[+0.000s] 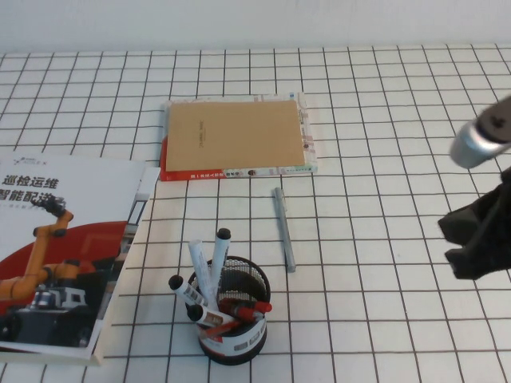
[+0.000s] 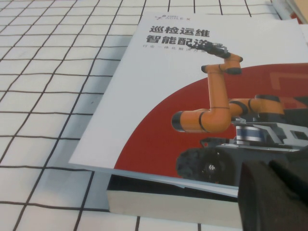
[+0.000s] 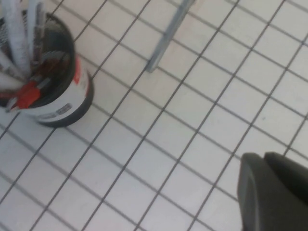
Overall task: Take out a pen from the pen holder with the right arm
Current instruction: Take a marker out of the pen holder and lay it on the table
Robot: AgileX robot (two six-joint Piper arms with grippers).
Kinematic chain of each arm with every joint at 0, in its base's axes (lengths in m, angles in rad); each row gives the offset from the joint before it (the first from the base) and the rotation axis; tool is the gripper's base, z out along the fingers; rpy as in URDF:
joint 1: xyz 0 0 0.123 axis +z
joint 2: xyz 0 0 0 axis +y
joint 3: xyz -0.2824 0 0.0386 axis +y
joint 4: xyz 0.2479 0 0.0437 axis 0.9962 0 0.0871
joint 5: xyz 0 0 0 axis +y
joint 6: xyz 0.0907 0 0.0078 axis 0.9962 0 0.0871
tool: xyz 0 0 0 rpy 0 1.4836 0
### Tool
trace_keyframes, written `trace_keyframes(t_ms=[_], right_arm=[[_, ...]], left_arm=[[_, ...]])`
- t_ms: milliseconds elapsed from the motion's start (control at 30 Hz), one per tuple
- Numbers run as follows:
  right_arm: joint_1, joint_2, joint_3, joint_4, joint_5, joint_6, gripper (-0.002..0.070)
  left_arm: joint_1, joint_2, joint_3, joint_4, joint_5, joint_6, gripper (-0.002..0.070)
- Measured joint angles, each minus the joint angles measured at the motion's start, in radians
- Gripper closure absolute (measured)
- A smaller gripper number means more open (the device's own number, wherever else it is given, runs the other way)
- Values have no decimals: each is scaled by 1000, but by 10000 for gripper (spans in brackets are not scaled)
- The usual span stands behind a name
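The right pincer (image 1: 457, 242) is hovering at the right edge of the surface (image 1: 383, 159), well apart from the pen holder (image 1: 233, 339). It is clenched and is carrying nothing. The left pincer (image 2: 274, 192) is resting low, just beside the thick brochure (image 1: 56, 239) on the left side. Whether it is released or clenched I cannot tell.

The pen holder is standing near the front of the surface, with the markers (image 1: 209, 275) leaning out of it in several directions. One grey pen (image 1: 284, 231) is lying flat outside, between the holder and the brown-covered book (image 1: 235, 136).

To do this step well, I think the right pincer should be opening before it is coming over the holder. It should be choosing the tallest white marker, whose black cap (image 1: 223, 234) is standing free above the rim, and closing on the barrel under the cap. Pulling along the marker's own lean seems safest, because the holder looks light and a sideways pull could be tipping it.

The holder is a round cup of black wire mesh with a white printed band. The markers are smooth white cylinders with black caps, and some red ones (image 1: 243, 307) are lying lower inside. The grey pen is thin and looks like metal. The surface is white with a black grid.
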Motion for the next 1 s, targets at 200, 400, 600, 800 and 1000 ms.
trace_keyframes(t_ms=[200, 400, 600, 800, 1000], right_arm=[[-169, -240, 350, -4, -349, 0, 692], [-384, -567, 714, -6, -687, 0, 692], [-534, -861, 945, -4, -762, 0, 692], [-556, -1036, 1025, -1, -751, 0, 692], [-556, -1109, 1025, 3, -627, 0, 692]], left_arm=[[0, 0, 0, 0, 0, 0, 678], [0, 0, 0, 0, 0, 0, 678], [0, 0, 0, 0, 0, 0, 678], [0, 0, 0, 0, 0, 0, 678], [0, 0, 0, 0, 0, 0, 678]])
